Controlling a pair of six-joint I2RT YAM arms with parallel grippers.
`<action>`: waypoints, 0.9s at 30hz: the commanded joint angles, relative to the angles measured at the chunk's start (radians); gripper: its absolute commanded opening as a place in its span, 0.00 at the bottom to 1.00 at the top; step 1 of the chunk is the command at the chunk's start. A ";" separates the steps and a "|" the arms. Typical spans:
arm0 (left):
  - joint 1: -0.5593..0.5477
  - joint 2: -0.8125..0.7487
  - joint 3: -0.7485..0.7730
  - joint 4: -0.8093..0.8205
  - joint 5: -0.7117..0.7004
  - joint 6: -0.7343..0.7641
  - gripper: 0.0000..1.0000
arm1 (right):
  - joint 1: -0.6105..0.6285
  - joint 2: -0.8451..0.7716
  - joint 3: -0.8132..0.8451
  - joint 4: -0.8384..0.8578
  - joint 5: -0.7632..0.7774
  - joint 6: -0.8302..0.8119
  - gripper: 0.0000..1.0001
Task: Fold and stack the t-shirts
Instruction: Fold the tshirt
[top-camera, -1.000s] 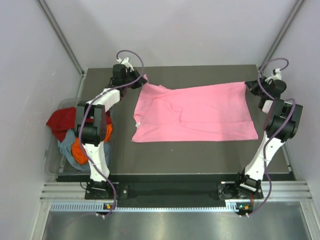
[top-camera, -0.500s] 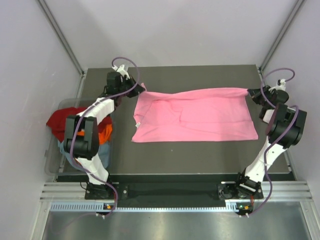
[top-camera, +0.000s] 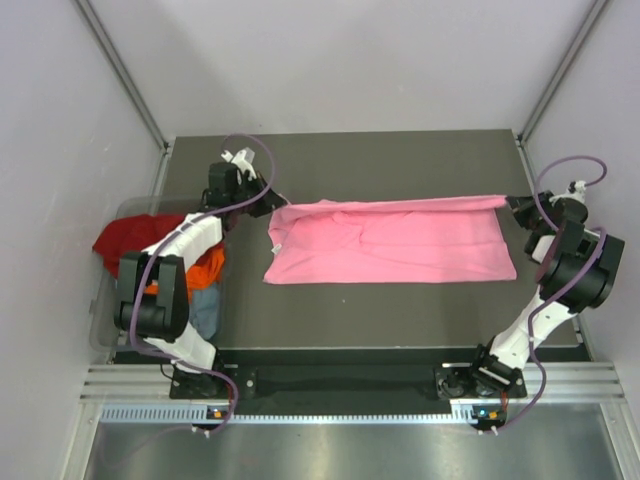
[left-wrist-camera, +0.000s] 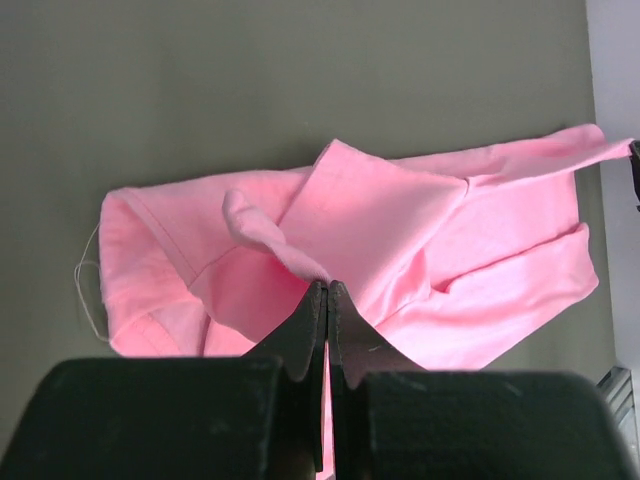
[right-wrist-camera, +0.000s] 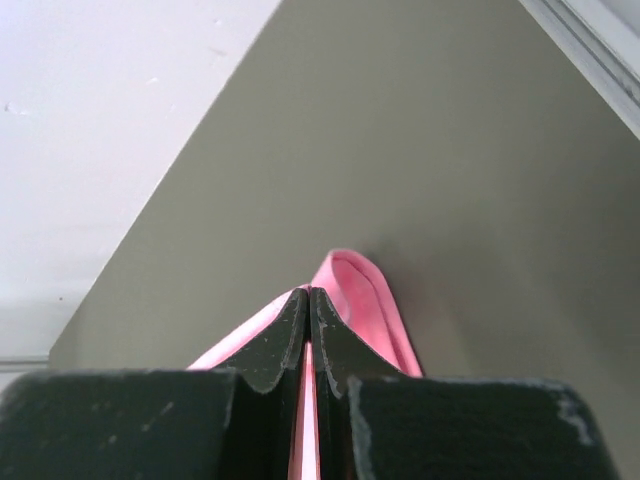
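Top external shows a soft, creased pink t-shirt (top-camera: 400, 240), far edge raised; left fingers (left-wrist-camera: 300, 335) and right fingers (right-wrist-camera: 280, 340) clamp its corners.

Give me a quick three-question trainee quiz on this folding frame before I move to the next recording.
1. True or false: the left gripper and right gripper are both shut on the pink t-shirt.
2. Where do the dark red t-shirt and orange t-shirt lie? A) in the clear bin left of the table; B) stacked at the table's right edge; C) under the pink t-shirt.
3. Fill in: the grippers hold the pink t-shirt's ____ edge (near/far).
Key: 1 true; 2 A; 3 far.
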 joint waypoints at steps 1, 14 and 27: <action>0.005 -0.077 -0.047 -0.010 -0.013 0.035 0.00 | -0.023 -0.053 -0.030 0.078 0.009 0.024 0.00; -0.007 -0.123 -0.083 -0.129 -0.040 0.068 0.00 | -0.024 -0.076 -0.078 0.050 0.001 0.029 0.00; -0.050 -0.157 -0.161 -0.169 -0.020 0.058 0.00 | -0.033 -0.151 -0.095 -0.097 0.042 -0.051 0.00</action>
